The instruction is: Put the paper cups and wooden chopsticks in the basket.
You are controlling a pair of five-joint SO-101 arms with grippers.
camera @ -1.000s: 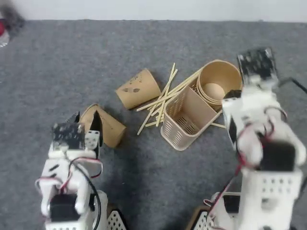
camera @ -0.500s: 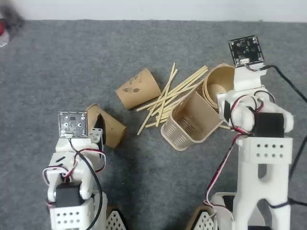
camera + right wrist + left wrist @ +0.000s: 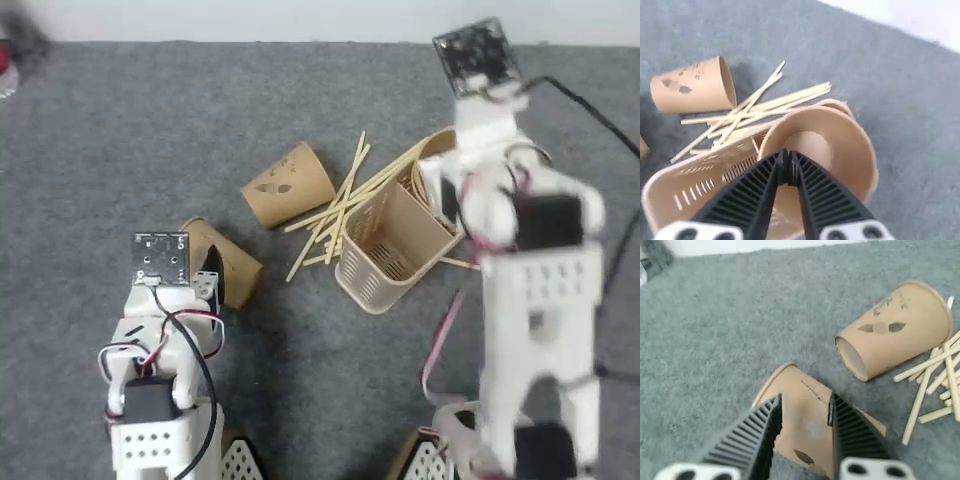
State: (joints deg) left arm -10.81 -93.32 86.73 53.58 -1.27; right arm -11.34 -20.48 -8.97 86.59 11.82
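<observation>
A paper cup (image 3: 807, 422) lies on its side on the grey mat, and my left gripper (image 3: 806, 400) hangs open just above it, one finger to each side. A second cup (image 3: 288, 185) lies further back near the scattered wooden chopsticks (image 3: 345, 200). The beige slotted basket (image 3: 385, 245) stands upright beside them. In its back part sit nested paper cups (image 3: 827, 145), mouth up. My right gripper (image 3: 787, 156) is shut over that mouth with nothing between its fingers. In the high view the right arm covers most of those cups.
The grey mat (image 3: 150, 130) ends at a white strip along the far edge. A small red and white object (image 3: 6, 62) sits at the far left corner. Both arm bases stand at the near edge.
The right arm has swung away from the near edge and now stretches over the nested cups. The left arm has edged slightly toward its cup.
</observation>
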